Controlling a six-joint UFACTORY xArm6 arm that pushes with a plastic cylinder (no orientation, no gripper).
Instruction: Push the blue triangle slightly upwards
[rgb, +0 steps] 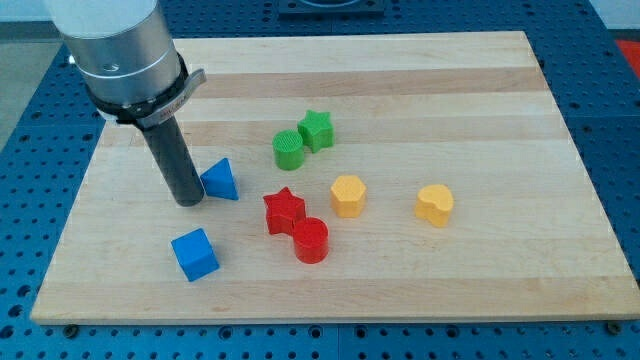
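Camera view: one frame, items logged from the view's left to the view's right.
Counter (480, 80): pale wooden board on a blue perforated base; it carried every block.
Arm: grey cylindrical body at the view's top left, ending in a straight dark rod that reached down to the counter.
My tip (188, 203): stood on the counter at the view's left, touching or just beside the left edge of the blue triangle, and above the blue cube.
Gripper: none was fitted, so no jaw width could be told; the rod held nothing.
Blue cube (194, 254): sat near the view's bottom left, below the tip and the blue triangle, apart from both.
Blue triangle (221, 180): lay left of centre, immediately right of the tip, up and to the left of the red star.
Red star (284, 210): lay near the centre, touching or nearly touching the red cylinder.
Green cylinder (288, 150): stood above the red star, pressed against the green star.
Red cylinder (311, 241): stood just down and right of the red star.
Green star (317, 131): lay up and right of the green cylinder.
Yellow hexagon (348, 196): stood right of the red star, apart from it.
Yellow block (435, 205): lay furthest right, well apart from the others; roughly heart-shaped, outline uncertain.
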